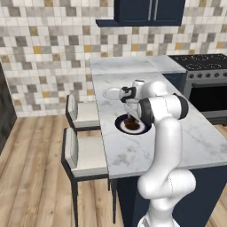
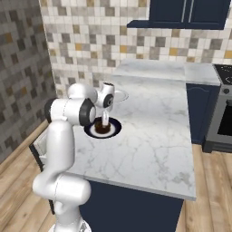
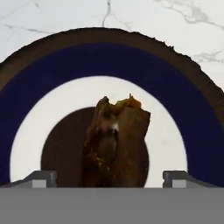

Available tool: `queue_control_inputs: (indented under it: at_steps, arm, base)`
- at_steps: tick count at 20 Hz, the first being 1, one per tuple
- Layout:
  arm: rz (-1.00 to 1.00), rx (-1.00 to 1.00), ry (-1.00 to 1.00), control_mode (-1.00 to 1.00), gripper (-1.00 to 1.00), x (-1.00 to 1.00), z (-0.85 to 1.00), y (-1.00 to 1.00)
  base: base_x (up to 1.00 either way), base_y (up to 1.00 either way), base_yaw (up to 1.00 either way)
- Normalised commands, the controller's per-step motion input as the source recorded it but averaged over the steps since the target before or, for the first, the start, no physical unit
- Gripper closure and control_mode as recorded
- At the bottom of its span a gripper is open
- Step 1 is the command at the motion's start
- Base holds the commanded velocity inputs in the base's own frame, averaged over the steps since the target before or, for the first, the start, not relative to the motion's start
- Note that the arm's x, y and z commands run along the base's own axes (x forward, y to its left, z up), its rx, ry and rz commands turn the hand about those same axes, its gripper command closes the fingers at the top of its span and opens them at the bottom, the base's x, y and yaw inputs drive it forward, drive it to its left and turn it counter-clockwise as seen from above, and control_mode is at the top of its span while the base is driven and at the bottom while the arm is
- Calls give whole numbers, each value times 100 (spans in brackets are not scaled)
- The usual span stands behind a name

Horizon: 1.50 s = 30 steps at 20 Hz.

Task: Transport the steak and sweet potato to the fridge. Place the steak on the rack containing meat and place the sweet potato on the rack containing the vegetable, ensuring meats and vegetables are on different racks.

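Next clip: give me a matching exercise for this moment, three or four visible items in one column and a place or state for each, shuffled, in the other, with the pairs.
Column one:
1. steak
2. plate
3. gripper
4. stove

Column two:
A. at the far end of the counter, behind the arm's work area
B. jaws apart, one fingertip on each side of the food
C. standing on edge in the middle of the dish
D. blue-banded and brown-centred, resting on the marble top

Pairs: 1-C, 2-D, 3-B, 4-A
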Motion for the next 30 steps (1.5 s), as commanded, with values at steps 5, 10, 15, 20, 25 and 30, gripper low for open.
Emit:
queue_control_inputs:
  at_steps: [5,10,15,20,25,30]
  arm:
    - [0,9,6,-100,-100,-12,-39,3]
    - [0,4,9,-100,100,-42,-57,11]
    - [0,0,1,-100,100,-37,-49,26]
    - [-10,-1,-7,-100,100,-35,-10,16]
    - [-27,0,-18,-100,100,-67,74,0]
    - [-37,0,-16,-100,100,-82,78,1]
  base:
    - [0,0,0]
    - [0,0,0]
    - [0,0,0]
    - [0,0,0]
    - [0,0,0]
    - [0,0,0]
